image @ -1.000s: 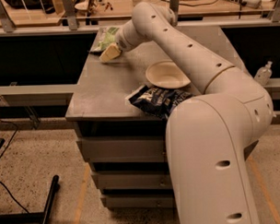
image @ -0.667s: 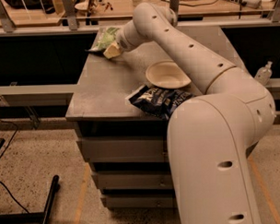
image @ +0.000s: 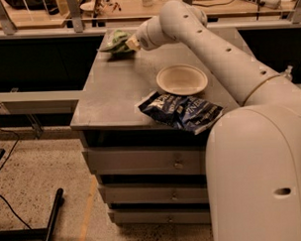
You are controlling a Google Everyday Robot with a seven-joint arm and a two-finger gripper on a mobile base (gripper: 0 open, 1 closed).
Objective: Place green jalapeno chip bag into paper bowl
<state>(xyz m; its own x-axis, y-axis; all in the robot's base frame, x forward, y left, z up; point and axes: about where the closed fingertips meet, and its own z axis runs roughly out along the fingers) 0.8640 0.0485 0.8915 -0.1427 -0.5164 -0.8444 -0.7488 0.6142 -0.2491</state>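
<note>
- Since a second ago, your pincer (image: 133, 42) has shifted right and a little farther back, from the near edge of the green jalapeno chip bag (image: 114, 42) to its right edge. The bag itself is now bunched up in the pincer.
- You find the bag at the far left corner of the counter (image: 115, 94), crumpled, with the pincer gripping its right side.
- The pincer is pressed together, pinching the bag.
- Your arm (image: 212, 46) reaches in from the right, across the far side of the counter. That keeps it behind the bowl rather than over it, so the drop spot stays clear.
- The paper bowl (image: 182, 80) stands upright and empty, right of the bag and nearer, well apart from it. The bag must travel right and toward the near side to reach it.
- A dark-blue chip bag (image: 181, 111) lies at the near edge, just beside the bowl's near rim. Carry the green bag high enough that you nudge neither.
- By my judgement the task is at the pickup stage, with placing not yet begun.
</note>
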